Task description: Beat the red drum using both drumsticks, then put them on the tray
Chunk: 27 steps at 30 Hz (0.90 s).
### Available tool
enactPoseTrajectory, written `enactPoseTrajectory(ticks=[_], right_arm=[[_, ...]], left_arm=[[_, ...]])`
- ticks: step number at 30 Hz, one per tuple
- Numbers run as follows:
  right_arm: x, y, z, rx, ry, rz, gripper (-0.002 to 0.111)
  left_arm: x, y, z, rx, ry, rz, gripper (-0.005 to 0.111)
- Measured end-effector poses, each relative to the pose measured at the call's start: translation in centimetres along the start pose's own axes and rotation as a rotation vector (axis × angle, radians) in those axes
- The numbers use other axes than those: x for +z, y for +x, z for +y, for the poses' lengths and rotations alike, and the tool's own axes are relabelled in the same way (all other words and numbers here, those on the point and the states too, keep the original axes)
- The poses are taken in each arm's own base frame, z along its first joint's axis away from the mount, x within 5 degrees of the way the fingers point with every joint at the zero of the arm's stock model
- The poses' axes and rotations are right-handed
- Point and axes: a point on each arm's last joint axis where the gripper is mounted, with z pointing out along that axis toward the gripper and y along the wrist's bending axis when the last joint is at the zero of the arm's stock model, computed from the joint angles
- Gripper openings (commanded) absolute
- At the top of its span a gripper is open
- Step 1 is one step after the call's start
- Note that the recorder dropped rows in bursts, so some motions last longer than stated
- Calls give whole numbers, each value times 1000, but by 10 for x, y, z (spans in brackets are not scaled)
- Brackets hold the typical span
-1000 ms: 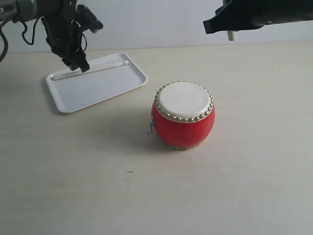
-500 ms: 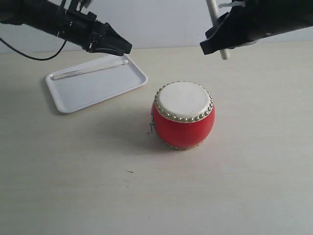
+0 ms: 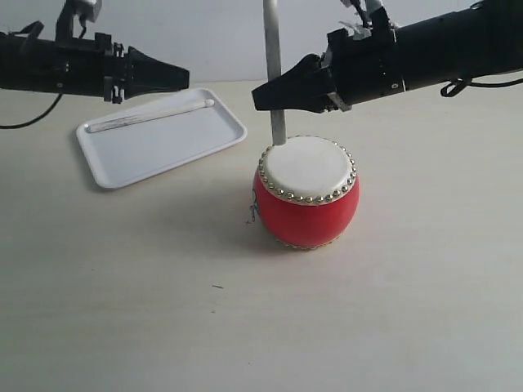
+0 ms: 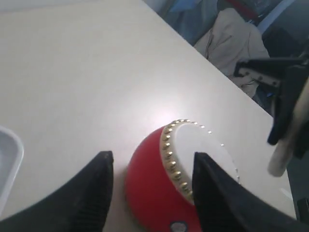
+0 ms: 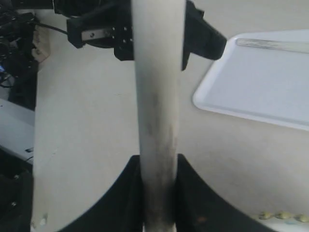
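Drum practice: the right gripper (image 3: 270, 96) pinched an upright drumstick (image 3: 270, 41) partway along its shaft, the stick's lower end poised at the far rim of the red drum (image 3: 306, 208). Whether that end touched the skin could not be told from this angle. The stick, slim and off-white and scuffed grey in the right wrist view, was probably light, stiff and smooth enough to swivel in a narrow pinch. A firm hold near mid-shaft looked wise. The drum, glossy red with a cream skin ringed by gold studs, stood near the middle of the table (image 3: 122, 286). The left gripper (image 3: 178, 79) hung near the white tray (image 3: 155, 151), fingers spread and empty. A second drumstick (image 3: 151, 115) lay along the tray's far side.
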Motion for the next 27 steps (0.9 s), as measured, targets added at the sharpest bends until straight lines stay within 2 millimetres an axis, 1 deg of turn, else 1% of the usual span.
enactPoseTrajectory(ticks=[1,2,3,4,5,7,10,12,19,25,27], right_arm=[[0,0,1,0,-16,1,0],[0,0,5,-1,-55,2,0],[0,0,6,-1,-70,3,0],[-1,1,10,-7,-105,12,0],[-1,1,11,-28,-127,17,0],[0,2,13,-73,-143,26,0],[0,2,14,-116,-149,26,0],[0,3,14,-144,-150,25,0],[0,3,14,-164,-152,24,0],[0,3,14,-167,-152,24,0],[0,3,14,-167,-152,24,0]], left_arm=[[-2,-4,-10,25,2,-9,50],[-4,-10,-32,80,14,-22,50],[-3,-10,-42,105,23,-20,50],[-1,-6,-62,166,45,-12,50],[3,2,-76,210,66,-8,50],[4,12,-86,259,78,-35,50],[1,9,-92,274,69,-87,50],[3,6,-97,279,73,-109,50],[26,5,-118,286,140,-117,50],[30,6,-122,300,152,-117,50],[30,6,-122,303,152,-117,52]])
